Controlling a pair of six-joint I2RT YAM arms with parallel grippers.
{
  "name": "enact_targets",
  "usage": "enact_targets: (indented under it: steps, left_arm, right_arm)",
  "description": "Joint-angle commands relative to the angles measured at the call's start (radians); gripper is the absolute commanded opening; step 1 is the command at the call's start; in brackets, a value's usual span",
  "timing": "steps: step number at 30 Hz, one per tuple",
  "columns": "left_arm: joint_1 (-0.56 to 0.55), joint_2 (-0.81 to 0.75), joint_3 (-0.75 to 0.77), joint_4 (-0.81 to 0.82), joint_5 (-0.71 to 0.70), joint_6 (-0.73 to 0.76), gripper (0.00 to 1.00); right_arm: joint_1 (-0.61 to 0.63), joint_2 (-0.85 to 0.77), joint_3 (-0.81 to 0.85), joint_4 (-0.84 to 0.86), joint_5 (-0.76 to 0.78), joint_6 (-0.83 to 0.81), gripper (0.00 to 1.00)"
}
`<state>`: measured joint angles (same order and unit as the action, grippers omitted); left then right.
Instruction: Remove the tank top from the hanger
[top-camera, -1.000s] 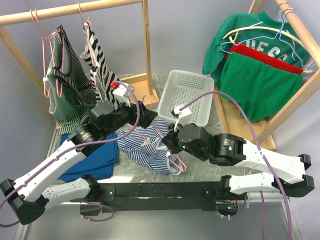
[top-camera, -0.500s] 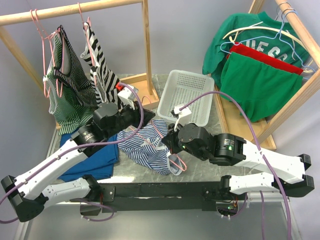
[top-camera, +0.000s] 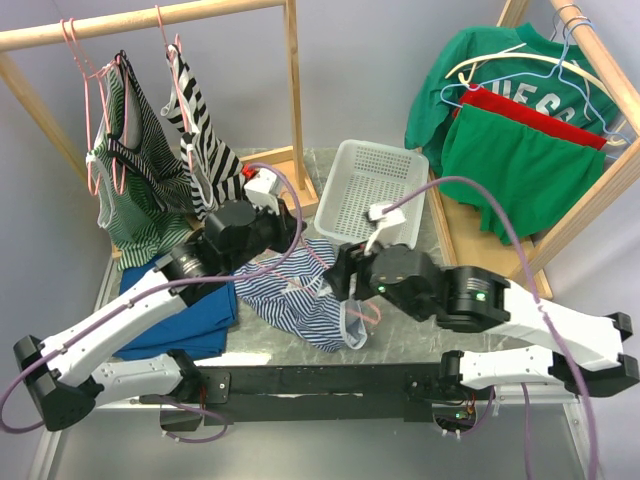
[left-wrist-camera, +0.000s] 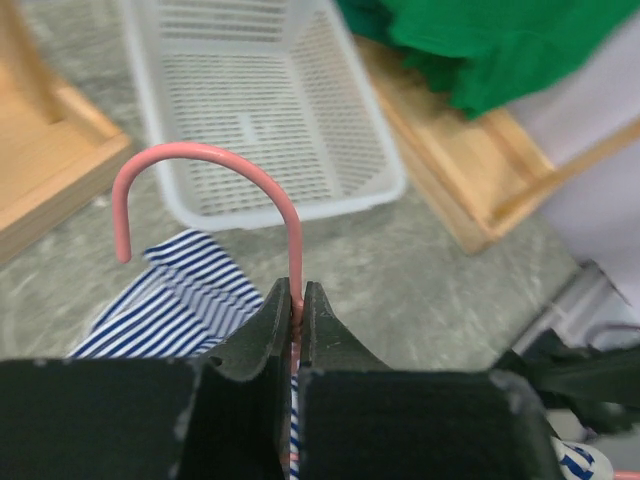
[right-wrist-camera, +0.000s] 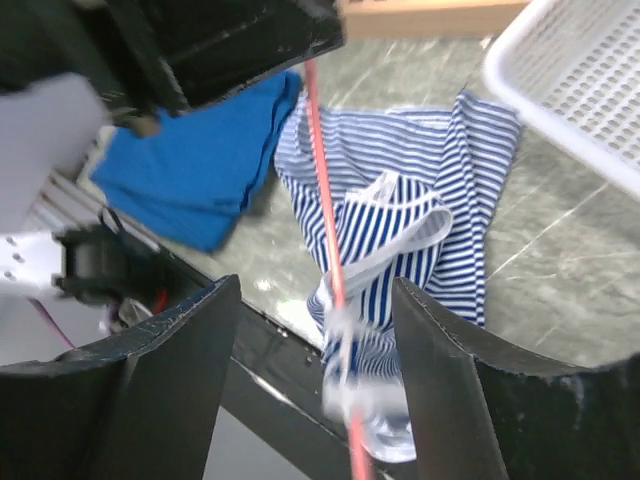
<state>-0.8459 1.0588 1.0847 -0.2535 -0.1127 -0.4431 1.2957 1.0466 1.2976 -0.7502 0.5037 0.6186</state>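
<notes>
The blue-and-white striped tank top (top-camera: 300, 295) lies crumpled on the table, still threaded on a pink wire hanger (left-wrist-camera: 215, 165). My left gripper (left-wrist-camera: 293, 300) is shut on the hanger's neck just below the hook, holding it up above the cloth. My right gripper (right-wrist-camera: 315, 285) stands open, its jaws wide on either side of the hanger wire (right-wrist-camera: 325, 220) and not touching it. A white-edged strap of the tank top (right-wrist-camera: 400, 215) loops around that wire below the jaws. In the top view the right gripper (top-camera: 342, 280) hovers over the garment's right edge.
A white plastic basket (top-camera: 370, 190) sits behind the tank top. A blue cloth (top-camera: 185, 310) lies to its left. Striped garments (top-camera: 150, 160) hang from the wooden rack at the back left, and green and red ones (top-camera: 520, 140) from the rack on the right.
My left gripper has shut on the hanger's neck. My right gripper has opened, let go and drawn back a little to the right.
</notes>
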Motion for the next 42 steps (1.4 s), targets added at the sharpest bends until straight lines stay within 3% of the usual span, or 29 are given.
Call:
enact_targets:
  steps: [1,9,14,17,25,42]
  left_arm:
    - [-0.005,0.058,0.107,-0.069,-0.247,-0.031,0.01]
    - [-0.005,0.263,0.323,-0.237,-0.444,-0.106,0.01]
    - [-0.007,0.271,0.342,-0.253,-0.467,-0.140,0.01]
    - [-0.007,0.250,0.334,-0.257,-0.459,-0.144,0.01]
    - [-0.008,0.190,0.302,-0.270,-0.441,-0.155,0.01]
    - [-0.009,0.136,0.233,-0.230,-0.366,-0.167,0.01]
  right_arm:
    - [0.001,-0.083,0.098,-0.073,0.133,0.076,0.71]
    - [0.016,-0.034,0.121,-0.198,0.125,0.191,0.65]
    - [0.016,-0.002,0.051,-0.150,0.133,0.277,0.48]
    - [0.013,0.010,0.020,-0.158,0.183,0.345,0.43]
    - [-0.022,0.017,-0.049,-0.189,0.228,0.432,0.47]
    - [-0.107,-0.020,-0.124,0.052,0.133,0.256,0.49]
